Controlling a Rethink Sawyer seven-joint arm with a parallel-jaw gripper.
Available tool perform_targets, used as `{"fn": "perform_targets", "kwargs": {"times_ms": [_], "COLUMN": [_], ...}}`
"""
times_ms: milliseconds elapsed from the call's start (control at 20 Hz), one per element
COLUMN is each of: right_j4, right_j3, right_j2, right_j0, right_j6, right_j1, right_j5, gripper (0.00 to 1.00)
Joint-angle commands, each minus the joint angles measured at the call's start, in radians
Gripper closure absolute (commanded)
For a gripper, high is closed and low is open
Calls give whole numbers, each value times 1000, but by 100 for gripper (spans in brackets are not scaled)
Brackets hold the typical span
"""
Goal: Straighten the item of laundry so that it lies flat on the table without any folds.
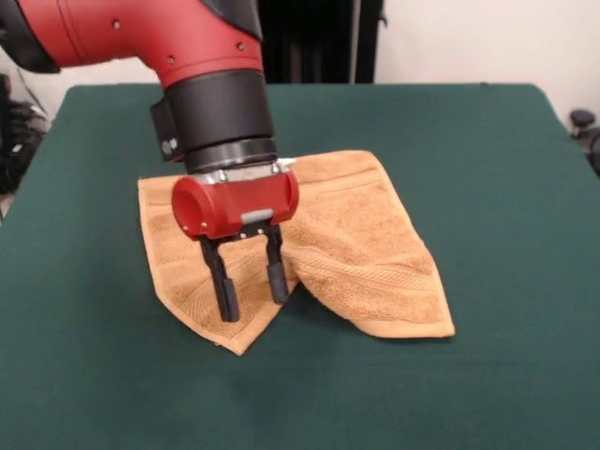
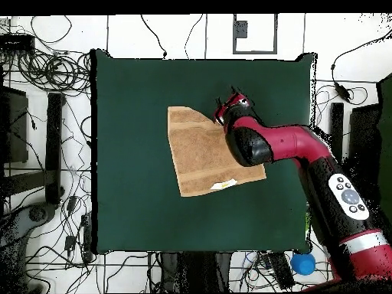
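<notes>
The tan-orange towel (image 1: 366, 244) lies on the dark green table (image 1: 469, 141), near its middle. It is folded over itself: one flap ends in a point at the near side and another corner juts to the right. In the overhead view the towel (image 2: 200, 153) shows a slanted folded edge and a small white tag (image 2: 224, 184). My gripper (image 1: 253, 307) hangs over the towel's near-left folded flap with its two black fingers (image 1: 223, 286) apart and nothing between them. In the overhead view the gripper (image 2: 228, 102) sits at the towel's upper right corner.
The green cloth (image 2: 130, 153) reaches well beyond the towel on all sides. Cables and dark equipment (image 2: 46, 76) lie on the floor around the table. A blue round object (image 2: 304, 263) sits by the robot's base.
</notes>
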Motion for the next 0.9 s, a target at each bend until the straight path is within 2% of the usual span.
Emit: {"fn": "perform_targets", "kwargs": {"times_ms": [50, 400, 750, 900], "right_j4": [-41, -33, -44, -35], "right_j3": [10, 7, -63, -76], "right_j2": [-18, 27, 111, 113], "right_j0": [-42, -81, -149, -148], "right_j6": [19, -30, -170, -176], "right_j1": [73, 106, 262, 284], "right_j5": [13, 50, 107, 134], "gripper": [0, 0, 0, 0]}}
